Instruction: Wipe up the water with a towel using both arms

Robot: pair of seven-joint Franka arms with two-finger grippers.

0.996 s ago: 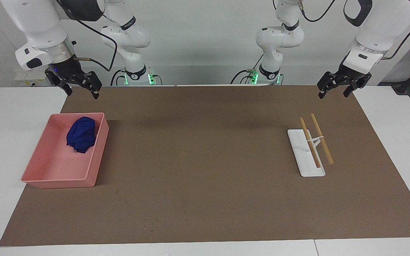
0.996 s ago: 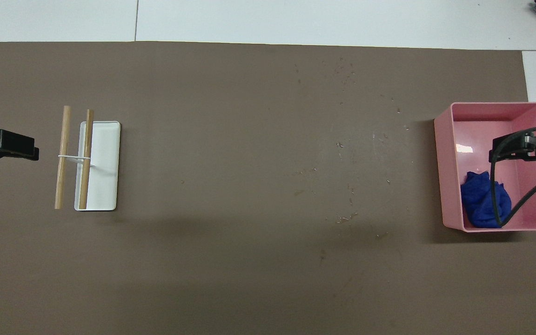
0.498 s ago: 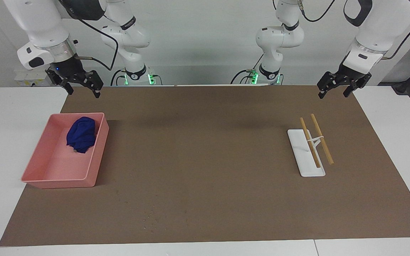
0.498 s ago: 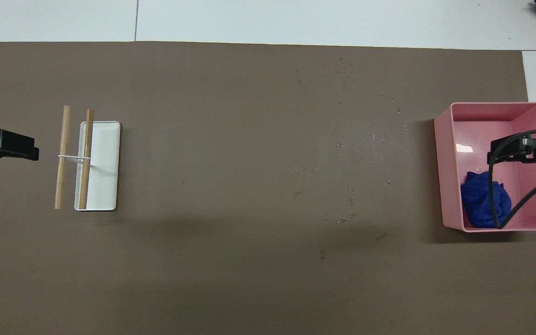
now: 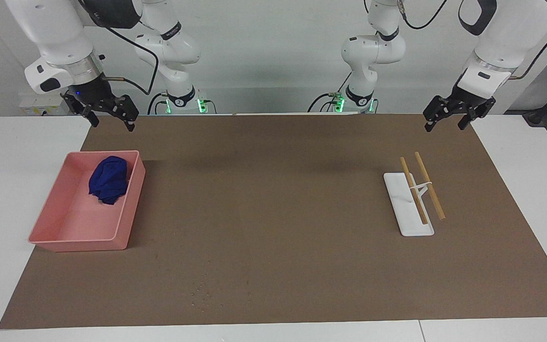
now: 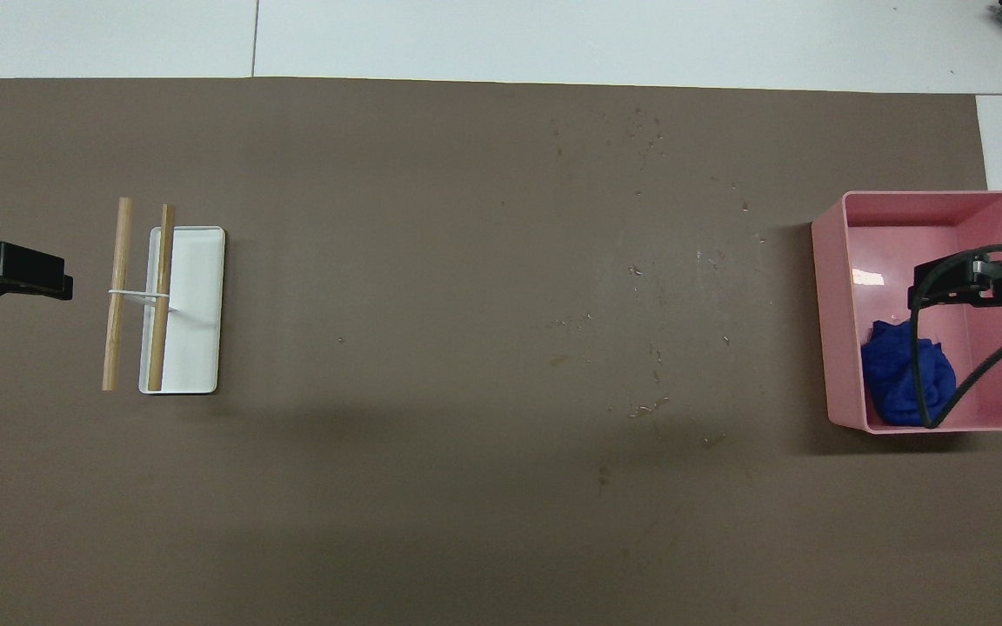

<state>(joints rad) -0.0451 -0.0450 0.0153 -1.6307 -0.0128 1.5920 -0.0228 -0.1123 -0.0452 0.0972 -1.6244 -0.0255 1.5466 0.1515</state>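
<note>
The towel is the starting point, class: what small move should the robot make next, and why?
Probably the right claw should descend into the pink tray and close on the towel. It hangs open above the tray's robot-side end, while the towel lies untouched inside. The water glistens on the mat, unwiped, farther from the robots. The left claw waits, open, near the white stand.

towel [image 5: 108, 180] in tray [image 5: 67, 240] (right arm's end), water [image 5: 201, 293] farther out, stand [image 5: 409, 209] apart
</note>
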